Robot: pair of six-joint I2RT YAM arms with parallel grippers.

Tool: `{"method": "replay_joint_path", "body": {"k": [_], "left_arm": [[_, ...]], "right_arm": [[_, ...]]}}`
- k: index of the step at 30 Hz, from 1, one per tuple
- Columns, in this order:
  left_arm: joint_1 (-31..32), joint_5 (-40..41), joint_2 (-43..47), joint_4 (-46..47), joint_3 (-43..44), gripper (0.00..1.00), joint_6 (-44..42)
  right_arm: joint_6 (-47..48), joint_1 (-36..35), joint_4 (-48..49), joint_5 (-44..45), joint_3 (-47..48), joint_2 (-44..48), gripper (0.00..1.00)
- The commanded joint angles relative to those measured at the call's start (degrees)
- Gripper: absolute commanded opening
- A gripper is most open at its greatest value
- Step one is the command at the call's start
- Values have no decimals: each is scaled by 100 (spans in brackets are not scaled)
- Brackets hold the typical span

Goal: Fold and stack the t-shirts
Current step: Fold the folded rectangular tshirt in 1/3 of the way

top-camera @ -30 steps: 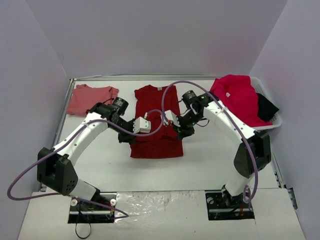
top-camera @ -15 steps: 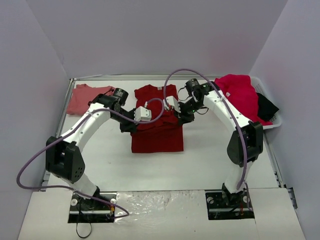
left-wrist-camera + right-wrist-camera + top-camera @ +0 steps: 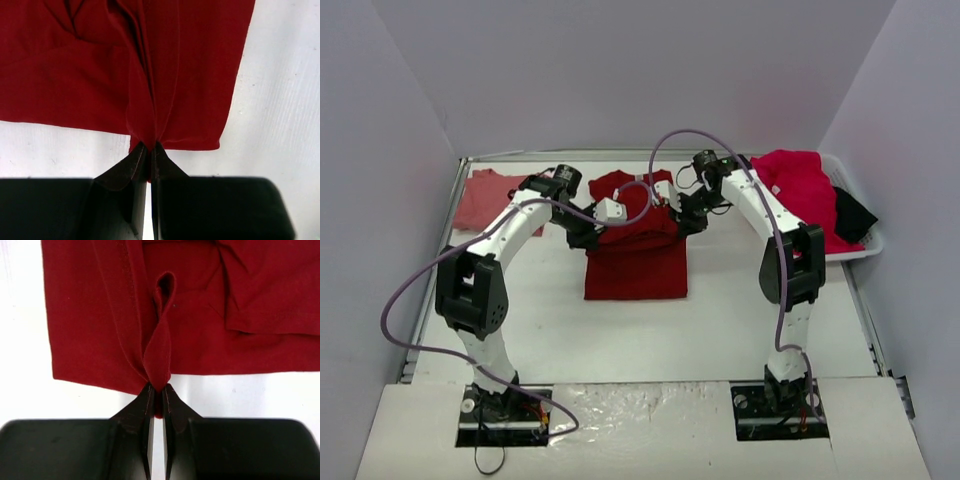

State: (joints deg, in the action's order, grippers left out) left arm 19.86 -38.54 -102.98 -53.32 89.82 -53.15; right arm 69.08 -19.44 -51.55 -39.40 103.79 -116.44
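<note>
The left hand [image 3: 149, 145] and the right hand [image 3: 157, 386] are each pinching the dark red shirt [image 3: 635, 268] in the middle of the worktop [image 3: 620, 335].

The left hand's fingers are pressing tight together on a bunched pleat at the shirt's left edge, with cloth fanning away from the tips. The right hand's fingers are squeezing just as tightly on a narrow upright loop of cloth at the right edge. The near half of the dark red shirt is lying flat on the worktop, while its far half is sitting rumpled between the two hands. A salmon-pink shirt [image 3: 485, 195] is lying at the far left, well apart from the red one. A raspberry shirt [image 3: 800, 190] is draping over the white basket [image 3: 867, 243] at the far right, beside a dark cloth in that basket.
</note>
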Motion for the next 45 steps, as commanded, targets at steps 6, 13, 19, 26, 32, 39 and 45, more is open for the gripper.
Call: {"method": "replay_joint_path", "body": {"k": [6, 13, 19, 26, 32, 39, 45], "left_arm": [[-105, -127, -415, -38, 484, 2, -205], [-149, -109, -644, 137, 510, 2, -188], [-184, 119, -855, 479, 536, 3, -73], [-123, 1120, -916, 1702, 693, 9, 972], [-79, 1297, -1277, 1755, 1256, 16, 999], [106, 1587, -1252, 1825, 1145, 31, 981], [194, 1507, 83, 2193, -383, 31, 850]], "right_arm": [[79, 195, -119, -235, 695, -616, 0], [36, 213, -83, -253, 1091, -1135, 0], [-105, 248, 127, -235, 1267, -1389, 13], [-824, 257, 1083, 54, 1214, -1364, 40], [-1318, 239, 1692, 608, 1161, -1241, 41], [-1449, 239, 1718, 934, 617, -750, 41], [-1564, 239, 1841, 566, -558, 391, 42]]}}
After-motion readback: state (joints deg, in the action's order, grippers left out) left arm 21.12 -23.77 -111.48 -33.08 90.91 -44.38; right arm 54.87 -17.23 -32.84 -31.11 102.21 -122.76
